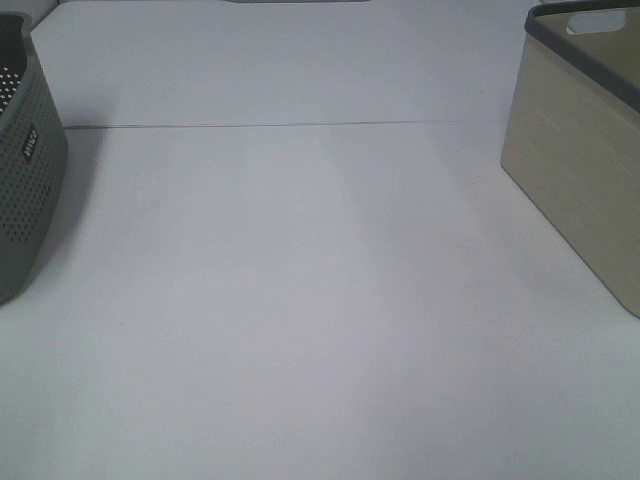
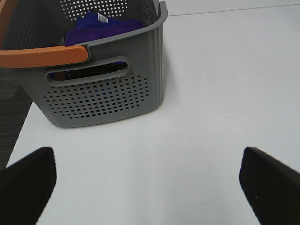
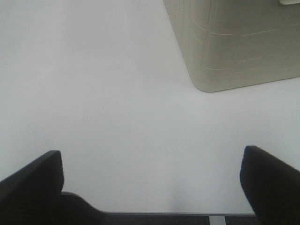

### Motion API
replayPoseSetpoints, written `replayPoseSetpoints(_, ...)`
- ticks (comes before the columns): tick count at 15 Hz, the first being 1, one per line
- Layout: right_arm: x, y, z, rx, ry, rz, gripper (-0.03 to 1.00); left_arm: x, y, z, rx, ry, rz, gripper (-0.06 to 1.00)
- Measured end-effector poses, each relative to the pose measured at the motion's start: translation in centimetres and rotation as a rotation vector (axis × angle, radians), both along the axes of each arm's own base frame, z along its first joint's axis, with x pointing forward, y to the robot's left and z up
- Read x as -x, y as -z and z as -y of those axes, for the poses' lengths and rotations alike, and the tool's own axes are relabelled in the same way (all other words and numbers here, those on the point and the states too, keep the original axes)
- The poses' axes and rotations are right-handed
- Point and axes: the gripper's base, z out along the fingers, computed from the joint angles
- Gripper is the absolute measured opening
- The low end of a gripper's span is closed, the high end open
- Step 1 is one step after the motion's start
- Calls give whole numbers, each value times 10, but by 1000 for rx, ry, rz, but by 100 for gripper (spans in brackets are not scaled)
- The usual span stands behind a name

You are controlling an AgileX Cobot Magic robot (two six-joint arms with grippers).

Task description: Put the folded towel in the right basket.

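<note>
A folded purple-blue towel (image 2: 101, 26) lies inside the grey perforated basket (image 2: 105, 93) with an orange handle, seen in the left wrist view. That grey basket (image 1: 25, 160) sits at the left edge of the exterior high view; the towel is hidden there. The beige basket (image 1: 580, 160) with a dark grey rim stands at the right and shows in the right wrist view (image 3: 239, 42). My left gripper (image 2: 147, 187) is open and empty over the table, short of the grey basket. My right gripper (image 3: 152, 183) is open and empty, short of the beige basket. Neither gripper shows in the exterior high view.
The white table (image 1: 300, 300) spans between the two baskets, with a thin seam line (image 1: 280, 126) across its far part. The table's edge and dark floor (image 2: 11, 101) show beside the grey basket.
</note>
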Motion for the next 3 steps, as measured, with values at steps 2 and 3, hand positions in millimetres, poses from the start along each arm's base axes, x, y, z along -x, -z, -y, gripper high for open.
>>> replayPoseSetpoints(2, 0, 0, 0, -1, -1, 0, 98, 0, 0, 0, 0, 0, 0, 99)
replayPoseSetpoints(3, 0, 0, 0, -1, -1, 0, 98, 0, 0, 0, 0, 0, 0, 99)
